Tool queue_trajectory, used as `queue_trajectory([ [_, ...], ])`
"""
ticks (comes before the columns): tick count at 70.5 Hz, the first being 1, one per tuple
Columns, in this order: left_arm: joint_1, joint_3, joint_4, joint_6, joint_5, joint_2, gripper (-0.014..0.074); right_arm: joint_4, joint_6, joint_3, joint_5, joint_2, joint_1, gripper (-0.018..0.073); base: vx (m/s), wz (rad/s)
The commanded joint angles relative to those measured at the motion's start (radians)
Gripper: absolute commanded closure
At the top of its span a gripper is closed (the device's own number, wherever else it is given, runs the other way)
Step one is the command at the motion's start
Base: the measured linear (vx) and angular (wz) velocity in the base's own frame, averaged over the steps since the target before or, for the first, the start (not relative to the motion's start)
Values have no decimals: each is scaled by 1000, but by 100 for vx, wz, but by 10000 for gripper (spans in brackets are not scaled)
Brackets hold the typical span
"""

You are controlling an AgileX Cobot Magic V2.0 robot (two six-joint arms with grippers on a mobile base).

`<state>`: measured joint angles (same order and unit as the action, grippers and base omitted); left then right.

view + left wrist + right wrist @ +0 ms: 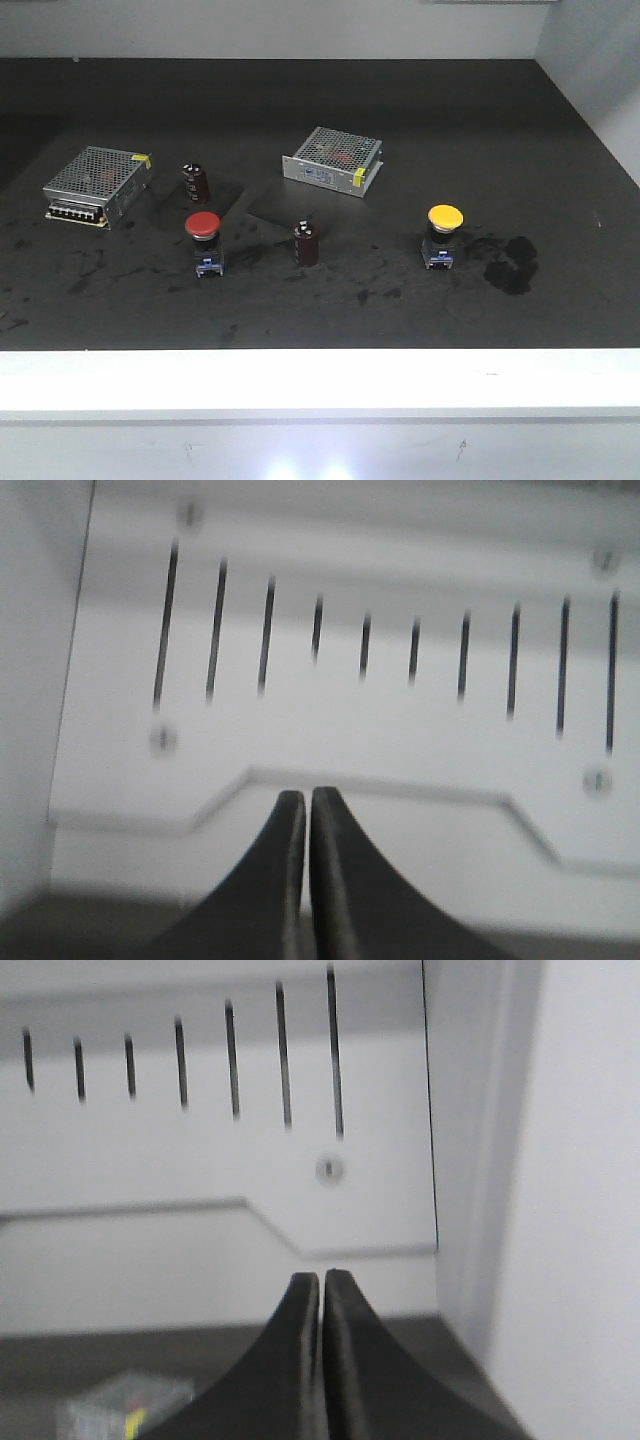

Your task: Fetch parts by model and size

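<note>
Exterior front-facing view: a black mat (300,100) carries six parts, placed here against the mid capacitor (308,243), which stands upright near the mat's centre. Farthest left of it and a little behind lies the left supply (97,185), flat, with a yellow tag on its rear corner. The left capacitor (195,183) stands upright to the left of the mid capacitor and behind it. The red switch (204,240) stands cap up to the left of the mid capacitor, level with it and apart. The right supply (333,160) lies flat behind the mid capacitor, slightly to its right. The yellow switch (443,235) stands cap up to its right, level with it and well apart. A dark stain (512,265) marks the mat farther right still. No arm shows in this view.

Left wrist view: the left gripper (307,795) has its fingers pressed together with nothing between, facing a white slotted panel (400,730).

Right wrist view: the right gripper (321,1278) has its fingers together too, holding nothing, before a like panel (150,1160). A blurred mesh box (125,1405) sits low at the left; which supply it is cannot be told.
</note>
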<state>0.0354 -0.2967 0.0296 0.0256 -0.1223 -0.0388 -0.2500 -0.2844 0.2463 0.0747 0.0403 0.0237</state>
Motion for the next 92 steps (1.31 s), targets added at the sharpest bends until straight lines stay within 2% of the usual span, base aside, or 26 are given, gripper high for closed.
queue_trajectory([
  [1,-4,-191,-59,3,-20,-116,603,-42,1,143,54,94,-3,564,0,0],
  [12,-4,-419,-134,3,0,-318,603,-89,1,315,56,287,-3,564,0,0],
  [18,-4,-502,-138,3,14,-434,603,-91,0,397,56,401,-3,564,0,0],
  [34,-4,-579,-134,4,47,-654,603,-91,-4,473,64,647,-3,564,0,0],
  [44,-4,-579,-129,4,150,-750,598,-91,-4,473,61,750,-3,564,0,0],
  [51,-4,-579,-122,4,278,-795,580,-91,-7,473,48,799,-4,559,0,0],
  [63,-4,-579,-118,2,453,-828,493,-90,-8,473,15,828,-4,517,0,0],
  [69,-4,-579,-118,-10,493,-828,407,-90,-8,473,2,828,-4,456,0,0],
  [75,-4,-579,-117,-26,501,-827,277,-90,-8,473,1,828,-4,344,0,0],
  [85,-4,-579,-98,-26,516,-827,32,-90,-8,473,-5,828,-4,85,0,0],
  [92,-4,-579,-99,-26,527,-827,-97,-90,-7,473,-18,828,-4,-80,0,0],
])
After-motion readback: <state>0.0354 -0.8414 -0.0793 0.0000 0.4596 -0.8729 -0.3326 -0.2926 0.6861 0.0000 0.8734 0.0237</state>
